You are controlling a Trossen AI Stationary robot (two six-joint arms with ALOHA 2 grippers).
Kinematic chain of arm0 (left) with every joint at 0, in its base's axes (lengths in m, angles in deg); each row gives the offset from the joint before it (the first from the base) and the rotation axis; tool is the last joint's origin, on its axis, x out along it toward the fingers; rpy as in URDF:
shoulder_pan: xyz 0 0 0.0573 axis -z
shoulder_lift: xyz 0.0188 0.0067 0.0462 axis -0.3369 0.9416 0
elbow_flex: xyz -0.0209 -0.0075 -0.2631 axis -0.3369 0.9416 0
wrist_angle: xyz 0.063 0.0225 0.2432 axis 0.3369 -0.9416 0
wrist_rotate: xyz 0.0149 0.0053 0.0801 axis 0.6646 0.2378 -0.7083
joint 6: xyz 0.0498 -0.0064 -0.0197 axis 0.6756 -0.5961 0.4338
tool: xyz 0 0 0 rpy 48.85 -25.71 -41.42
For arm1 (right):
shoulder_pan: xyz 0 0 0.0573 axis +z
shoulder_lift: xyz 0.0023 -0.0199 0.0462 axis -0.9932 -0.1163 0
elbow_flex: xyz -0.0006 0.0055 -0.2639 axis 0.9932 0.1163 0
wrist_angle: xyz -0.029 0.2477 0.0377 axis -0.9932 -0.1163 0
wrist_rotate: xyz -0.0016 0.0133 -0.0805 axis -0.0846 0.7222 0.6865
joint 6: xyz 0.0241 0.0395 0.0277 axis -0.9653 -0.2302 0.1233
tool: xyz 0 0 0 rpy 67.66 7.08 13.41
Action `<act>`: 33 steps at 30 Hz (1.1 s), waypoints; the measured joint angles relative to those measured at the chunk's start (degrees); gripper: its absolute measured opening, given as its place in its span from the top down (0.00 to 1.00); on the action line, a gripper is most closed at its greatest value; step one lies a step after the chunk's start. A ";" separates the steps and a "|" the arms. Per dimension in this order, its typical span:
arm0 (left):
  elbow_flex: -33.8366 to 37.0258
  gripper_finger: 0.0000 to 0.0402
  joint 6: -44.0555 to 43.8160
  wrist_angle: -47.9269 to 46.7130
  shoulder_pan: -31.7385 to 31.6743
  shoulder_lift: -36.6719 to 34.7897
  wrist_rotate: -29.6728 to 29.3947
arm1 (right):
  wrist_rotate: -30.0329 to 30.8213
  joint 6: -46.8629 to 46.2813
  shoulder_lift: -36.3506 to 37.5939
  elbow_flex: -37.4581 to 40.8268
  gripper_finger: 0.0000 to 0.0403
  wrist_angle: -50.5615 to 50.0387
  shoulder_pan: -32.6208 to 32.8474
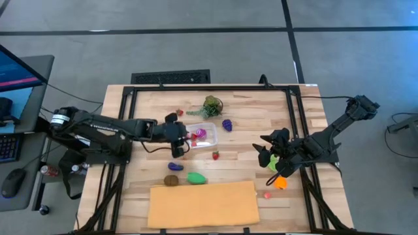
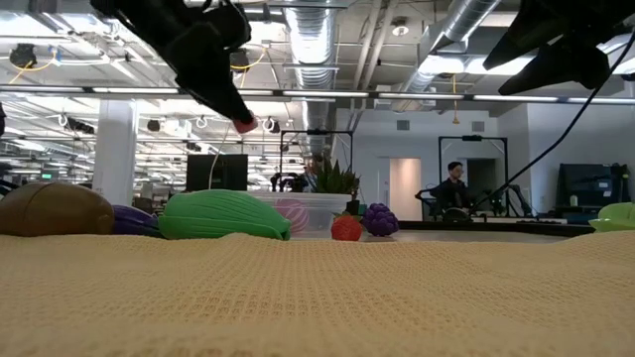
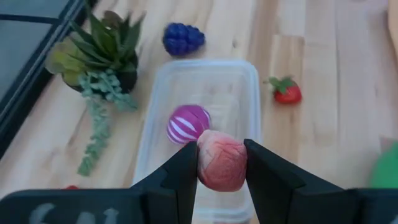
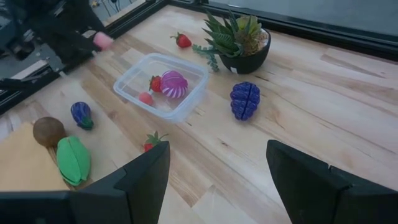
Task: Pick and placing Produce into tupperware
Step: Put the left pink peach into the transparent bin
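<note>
Above the tupperware [image 3: 205,124], left gripper [image 3: 222,163] (part open) pinches pink produce [image 3: 221,160].

Premises: an open-plan industrial lab or office. Evidence: exposed ceiling ducts [image 2: 317,40], strip lighting, grey concrete floor [image 1: 196,46], a monitor [image 1: 16,75] beside the wooden desk [image 1: 248,130], a seated person [image 2: 453,188] behind.

The pale wooden table [image 1: 241,111] carries a clear tupperware [image 1: 208,125], a potted plant [image 1: 211,104] and a tan sheet [image 1: 202,203]. Purple grapes [image 1: 226,125], a strawberry [image 1: 215,155] and a green piece [image 1: 196,177] lie loose on it.
</note>
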 joint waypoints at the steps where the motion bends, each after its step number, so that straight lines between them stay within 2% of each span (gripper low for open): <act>1: 0.12 0.72 0.00 0.15 -0.94 0.00 0.62 | 0.13 0.00 0.00 0.00 0.35 -0.01 0.00; 5: 0.18 0.72 -0.04 0.71 -5.11 0.02 2.63 | 1.48 -0.02 0.00 0.00 0.35 0.04 0.00; 10: 0.18 0.72 -1.73 4.59 -10.94 0.25 8.83 | 2.85 -0.04 0.00 0.00 0.35 0.15 0.00; 15: 0.22 0.72 -2.54 7.17 -14.91 3.43 14.17 | 2.86 -0.09 0.00 0.00 0.35 0.31 -0.78; 24: 0.27 0.72 -2.03 9.66 -15.47 11.86 17.36 | 2.67 -0.11 0.00 0.00 0.35 1.14 -1.27; 33: 0.27 0.72 -1.38 9.76 -16.18 12.98 17.19 | 2.54 -0.11 0.00 0.00 0.35 1.24 -1.27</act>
